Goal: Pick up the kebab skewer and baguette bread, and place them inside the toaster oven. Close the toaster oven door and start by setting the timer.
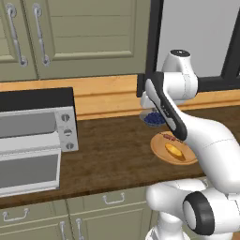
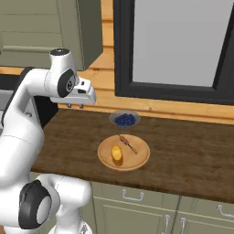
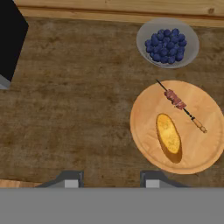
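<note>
Hand view: my gripper hangs empty, tips apart; kebab skewer and baguette bread lie on the wooden plate at three o'clock. Nothing loaded; toaster oven door already down.

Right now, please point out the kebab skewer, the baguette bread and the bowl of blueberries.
kebab skewer [image 3: 176, 99], hand view, on the meat chunks.
baguette bread [image 3: 169, 137], hand view, on the middle of the loaf.
bowl of blueberries [image 3: 143, 38], hand view, on the grey rim.

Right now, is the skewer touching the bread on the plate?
Apart. The hand view shows bare plate between the skewer and the bread; they lie side by side.
</note>
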Motion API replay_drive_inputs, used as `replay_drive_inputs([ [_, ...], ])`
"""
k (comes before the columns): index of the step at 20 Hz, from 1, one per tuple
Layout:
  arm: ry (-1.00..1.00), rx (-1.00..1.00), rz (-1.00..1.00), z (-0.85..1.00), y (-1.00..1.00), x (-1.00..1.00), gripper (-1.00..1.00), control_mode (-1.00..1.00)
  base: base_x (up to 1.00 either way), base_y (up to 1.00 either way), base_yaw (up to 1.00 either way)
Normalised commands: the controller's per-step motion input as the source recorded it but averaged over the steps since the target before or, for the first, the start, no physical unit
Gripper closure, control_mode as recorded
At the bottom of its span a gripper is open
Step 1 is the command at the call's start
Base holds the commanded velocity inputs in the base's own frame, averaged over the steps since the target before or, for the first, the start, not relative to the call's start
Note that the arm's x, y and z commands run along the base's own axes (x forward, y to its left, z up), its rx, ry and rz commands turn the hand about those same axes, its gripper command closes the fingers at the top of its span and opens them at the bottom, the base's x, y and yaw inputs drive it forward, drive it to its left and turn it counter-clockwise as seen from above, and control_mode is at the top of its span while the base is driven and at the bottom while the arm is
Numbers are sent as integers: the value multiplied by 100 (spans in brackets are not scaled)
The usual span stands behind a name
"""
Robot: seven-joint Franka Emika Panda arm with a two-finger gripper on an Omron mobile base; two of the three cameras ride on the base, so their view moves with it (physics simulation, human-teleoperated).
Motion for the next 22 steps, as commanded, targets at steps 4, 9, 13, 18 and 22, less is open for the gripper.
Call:
replay_drive_inputs([
  [4, 0, 0, 0, 0, 0, 0, -100, 100, 0, 0, 0],
  [9, 0, 0, 0, 0, 0, 0, -100, 100, -19, 12, -1],
  [13, 0, 0, 0, 0, 0, 0, -100, 100, -21, 59, -17],
  [18, 0, 0, 0, 0, 0, 0, -100, 100, 2, 59, -25],
  [22, 0, 0, 0, 0, 0, 0, -100, 100, 19, 20, -6],
])
